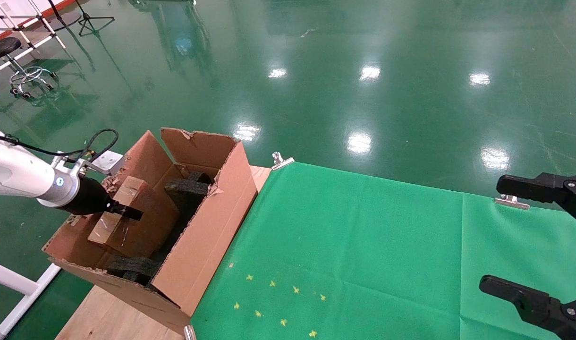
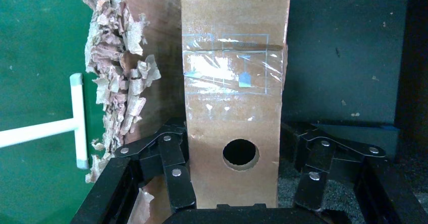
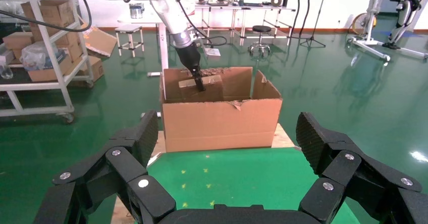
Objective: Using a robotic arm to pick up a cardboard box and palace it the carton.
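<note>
Left tool (image 1: 127,211) clamping cardboard box (image 1: 127,222) inside carton (image 1: 207,222), right tool (image 3: 227,148) wide over green cloth (image 1: 363,245), glossy green floor (image 1: 363,56).

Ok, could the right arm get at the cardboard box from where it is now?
Probably not. The right gripper hangs open over the far side of the green cloth, the carton wall stands between, and the left gripper already holds the cardboard box inside the carton.

Cardboard box (image 2: 233,108) top cut off at 12 o'clock in wrist view; left gripper (image 2: 241,183) fingertips hidden, prob. behind it.
</note>
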Robot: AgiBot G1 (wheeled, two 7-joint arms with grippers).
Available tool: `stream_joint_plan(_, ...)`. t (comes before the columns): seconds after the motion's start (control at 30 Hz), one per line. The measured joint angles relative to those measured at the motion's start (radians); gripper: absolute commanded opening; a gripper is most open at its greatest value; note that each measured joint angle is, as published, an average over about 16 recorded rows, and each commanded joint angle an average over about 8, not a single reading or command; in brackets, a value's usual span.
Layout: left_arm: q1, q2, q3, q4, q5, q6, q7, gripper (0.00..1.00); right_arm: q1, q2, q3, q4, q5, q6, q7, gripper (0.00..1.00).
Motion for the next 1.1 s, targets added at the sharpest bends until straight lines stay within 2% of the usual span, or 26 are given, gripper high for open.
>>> stream_joint_plan(0.67, -0.014, -0.006, -0.005, -0.003, -0.003, 0.014, 0.006, 1.00, 0.000, 0.000, 0.000, 0.000, 0.000, 0.000, 0.000, 1.00)
stream_joint_plan(1.1, -0.167, -0.068, -0.054, -0.097, -0.074, 0.124, 0.070, 1.00, 0.000, 0.000, 0.000, 0.000, 0.000, 0.000, 0.000, 1.00)
